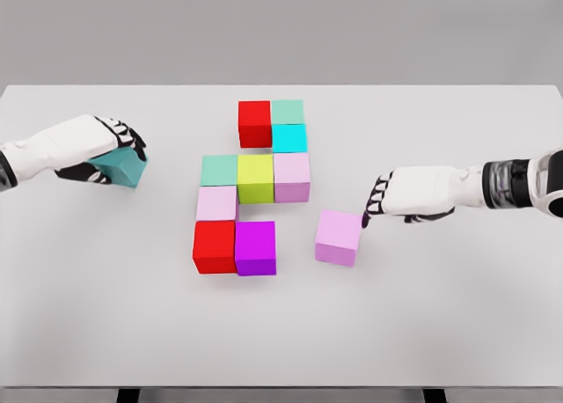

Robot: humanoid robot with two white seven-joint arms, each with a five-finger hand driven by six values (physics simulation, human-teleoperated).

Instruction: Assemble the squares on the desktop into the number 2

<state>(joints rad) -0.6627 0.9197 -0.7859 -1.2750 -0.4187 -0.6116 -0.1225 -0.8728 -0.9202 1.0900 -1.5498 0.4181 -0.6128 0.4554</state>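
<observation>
— Where laid out mid-table [106, 333], already forming most of the figure: far row of red cube [255, 123] and mint cube [288, 112], with cyan cube [289, 138] just nearer under the mint.

— And the middle row?

— Running left to right: green cube [219, 170], yellow cube [255, 178], pale lilac cube [292, 176]. Then light pink cube [216, 203] nearer on the left, and nearest, second red cube [214, 246] touching purple cube [255, 247].

— Anything loose?

— Stray lilac cube [339, 237], right of the purple, apart from it. Touched at its far right corner by fingertips of right hand [400, 196], fingers bent downward, not closed around it.

— Other side?

— Far left, left hand [101, 143] curled over teal cube [120, 167], gripping it, well apart from the group.
</observation>
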